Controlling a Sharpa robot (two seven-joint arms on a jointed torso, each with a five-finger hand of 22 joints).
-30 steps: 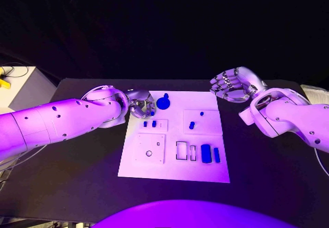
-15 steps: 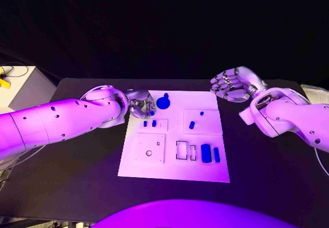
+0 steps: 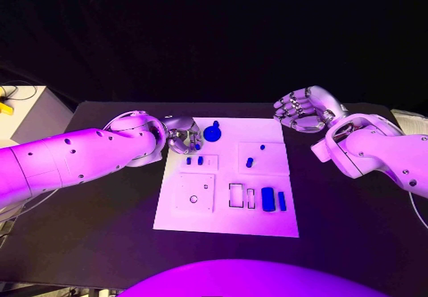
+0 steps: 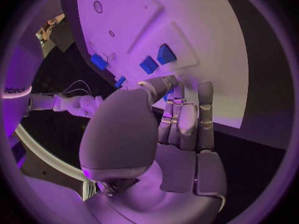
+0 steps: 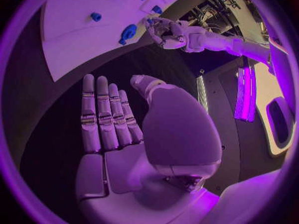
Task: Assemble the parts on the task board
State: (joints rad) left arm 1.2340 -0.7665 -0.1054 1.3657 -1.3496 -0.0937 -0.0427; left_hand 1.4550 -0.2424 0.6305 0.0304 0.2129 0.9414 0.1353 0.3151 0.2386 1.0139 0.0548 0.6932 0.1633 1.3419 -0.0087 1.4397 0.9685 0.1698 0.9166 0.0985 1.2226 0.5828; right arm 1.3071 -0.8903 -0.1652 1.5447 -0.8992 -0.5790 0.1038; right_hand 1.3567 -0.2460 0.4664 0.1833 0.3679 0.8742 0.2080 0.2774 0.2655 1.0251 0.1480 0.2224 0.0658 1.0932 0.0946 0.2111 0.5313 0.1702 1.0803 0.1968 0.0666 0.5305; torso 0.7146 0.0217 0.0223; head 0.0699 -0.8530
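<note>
Head view gives me the best read: my left hand [image 3: 183,139] sits over the far-left corner of the task board [image 3: 227,219], fingers curled, with the round blue part [image 3: 212,133] just beside its fingertips. Whether the fingers are touching that part or holding anything I cannot tell — the left wrist view puts the fingertips [image 4: 177,97] low over the white plate with a sliver of blue behind them, but contact is hidden.

My right hand [image 3: 302,110] hovers off the board's far-right corner, fingers spread and flat, holding nothing.

I judge the step in hand to be handling the small blue piece at my left thumb and fingertips. To do it well, I would keep the fingers low and close them from both sides of the part, since a one-sided push would likely slide it across the smooth plate. Two small blue blocks [image 4: 157,59] lie just ahead of the fingertips — I would avoid sweeping toward them. I would lift only once the wrist view confirms the part sits between thumb and fingers.
</note>
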